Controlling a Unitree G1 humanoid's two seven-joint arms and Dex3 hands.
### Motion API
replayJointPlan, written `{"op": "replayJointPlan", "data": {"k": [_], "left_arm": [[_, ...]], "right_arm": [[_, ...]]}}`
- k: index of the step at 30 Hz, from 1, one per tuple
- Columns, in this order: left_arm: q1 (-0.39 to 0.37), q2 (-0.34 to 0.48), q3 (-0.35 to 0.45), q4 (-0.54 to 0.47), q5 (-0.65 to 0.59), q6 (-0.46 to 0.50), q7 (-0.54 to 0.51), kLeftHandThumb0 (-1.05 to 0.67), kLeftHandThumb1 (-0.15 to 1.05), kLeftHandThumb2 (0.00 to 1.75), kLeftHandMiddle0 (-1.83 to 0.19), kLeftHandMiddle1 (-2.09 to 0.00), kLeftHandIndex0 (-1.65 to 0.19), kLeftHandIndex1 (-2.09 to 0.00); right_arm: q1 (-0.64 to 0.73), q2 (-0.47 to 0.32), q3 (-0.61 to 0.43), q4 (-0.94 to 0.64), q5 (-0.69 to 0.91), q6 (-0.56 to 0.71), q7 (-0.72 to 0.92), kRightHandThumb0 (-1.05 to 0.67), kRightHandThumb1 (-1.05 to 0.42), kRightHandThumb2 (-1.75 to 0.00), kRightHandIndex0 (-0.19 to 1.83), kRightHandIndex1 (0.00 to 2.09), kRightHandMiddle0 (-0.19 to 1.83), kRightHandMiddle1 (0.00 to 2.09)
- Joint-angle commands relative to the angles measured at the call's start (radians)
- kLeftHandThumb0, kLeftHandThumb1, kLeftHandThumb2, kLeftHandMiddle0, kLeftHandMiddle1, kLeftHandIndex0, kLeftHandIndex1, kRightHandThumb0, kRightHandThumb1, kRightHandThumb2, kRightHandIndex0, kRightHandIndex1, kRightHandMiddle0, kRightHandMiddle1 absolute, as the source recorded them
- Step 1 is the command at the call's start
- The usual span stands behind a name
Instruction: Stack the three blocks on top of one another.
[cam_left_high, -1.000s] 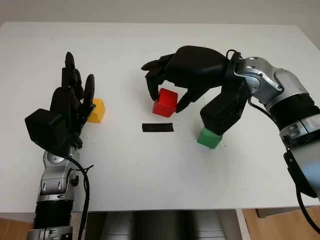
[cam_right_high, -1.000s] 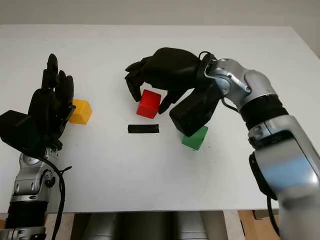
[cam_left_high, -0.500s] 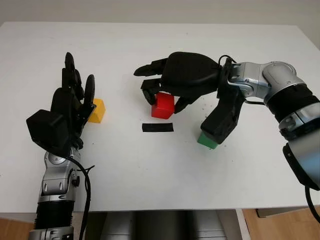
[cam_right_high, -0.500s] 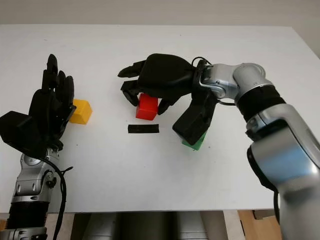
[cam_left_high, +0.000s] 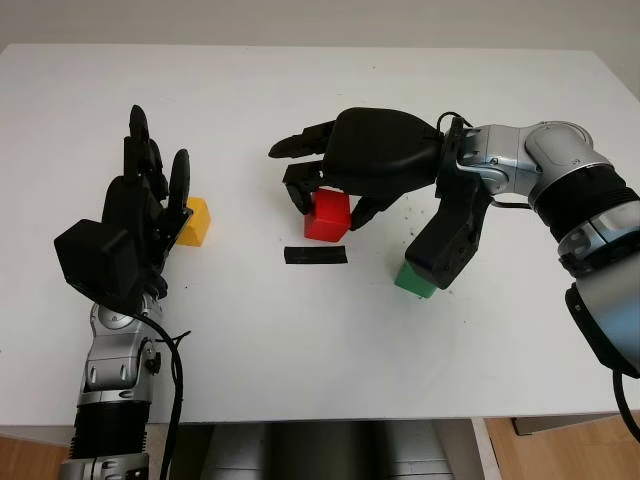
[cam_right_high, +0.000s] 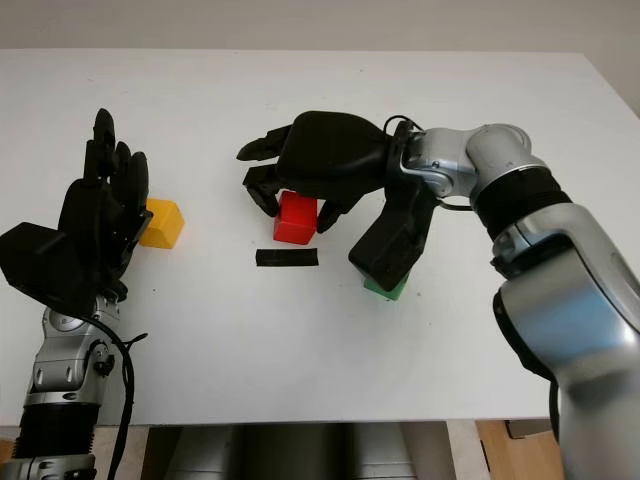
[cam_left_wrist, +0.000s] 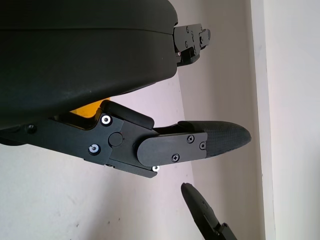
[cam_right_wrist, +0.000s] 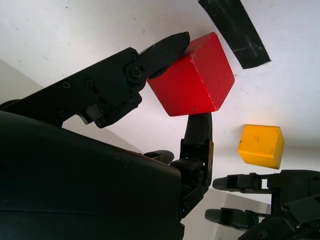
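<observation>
The red block (cam_left_high: 328, 215) is held above the table's middle, just behind a strip of black tape (cam_left_high: 315, 255). My right hand (cam_left_high: 326, 196) arches over it, shut on it: one fingertip (cam_right_wrist: 172, 44) presses its edge and the thumb (cam_right_wrist: 199, 127) is against the opposite face. The green block (cam_left_high: 413, 282) lies to the right, partly hidden under my right wrist. The yellow block (cam_left_high: 193, 222) rests at the left, also seen as the yellow block (cam_right_wrist: 260, 145) in the right wrist view. My left hand (cam_left_high: 140, 215) is open and raised just left of it.
The white table (cam_left_high: 300, 340) has free room across its front and far half. Its front edge runs close below both forearms.
My right hand has dropped lower and kept its fingers closed on the red block, and the wrist now covers more of the green block. The left hand has not moved.
</observation>
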Motion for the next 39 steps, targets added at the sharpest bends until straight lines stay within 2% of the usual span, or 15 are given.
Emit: {"op": "replayJointPlan", "data": {"k": [1, 14, 39], "left_arm": [[0.018, 0.000, -0.003, -0.021, 0.004, -0.001, 0.001, -0.72, 1.05, 0.52, 0.19, -0.05, 0.16, -0.05], [0.020, -0.013, -0.001, -0.025, -0.006, -0.001, 0.003, -0.71, 1.05, 0.51, 0.19, -0.05, 0.16, -0.06], [0.038, -0.028, -0.001, -0.045, -0.010, 0.003, 0.016, -0.72, 1.05, 0.47, 0.18, -0.05, 0.13, -0.06]], "right_arm": [[-0.008, 0.009, 0.001, 0.004, 0.020, -0.006, 0.020, -0.44, -0.91, -0.06, 0.33, 0.05, 0.47, 1.45], [0.008, 0.045, -0.021, 0.012, 0.149, 0.001, 0.212, -0.44, -0.93, -0.06, 0.32, 0.05, 0.47, 1.43], [0.002, 0.065, 0.038, 0.026, 0.041, 0.010, 0.072, -0.46, -0.93, -0.06, 0.34, 0.06, 0.47, 1.49]]}}
